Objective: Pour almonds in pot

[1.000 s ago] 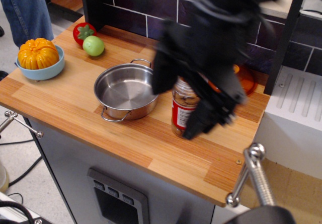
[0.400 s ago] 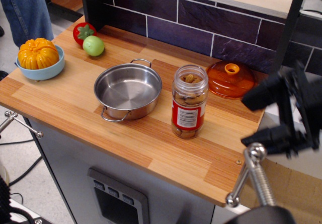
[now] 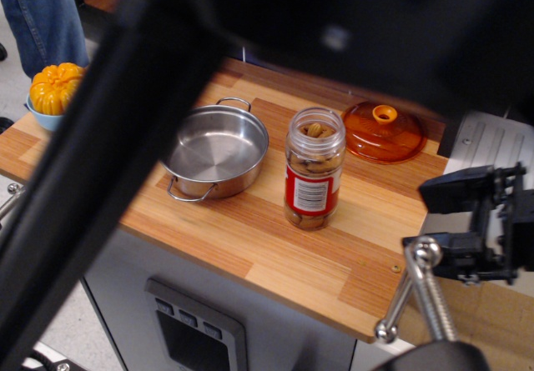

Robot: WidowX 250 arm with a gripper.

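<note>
The almonds (image 3: 315, 129) sit in a clear plastic jar (image 3: 313, 189) with a red and white label, upright and open-topped at the middle of the wooden counter. The pot (image 3: 215, 150), a shallow shiny steel pan with two loop handles, stands empty just left of the jar. My gripper (image 3: 448, 218) is off the counter's right edge, well right of the jar, its two black fingers spread apart with nothing between them. A large blurred black part of the arm (image 3: 125, 129) crosses the top and left of the view.
An orange translucent lid (image 3: 384, 132) lies behind the jar to the right. A light-blue bowl (image 3: 43, 117) holding an orange pumpkin (image 3: 57, 87) is at the far left, partly hidden by the arm. A metal rod (image 3: 421, 292) stands at the bottom right.
The gripper was over the jar a second ago, then swung off the counter's right edge and settled there. A blurred arm part now covers the tiled wall, the tomato and the green fruit.
</note>
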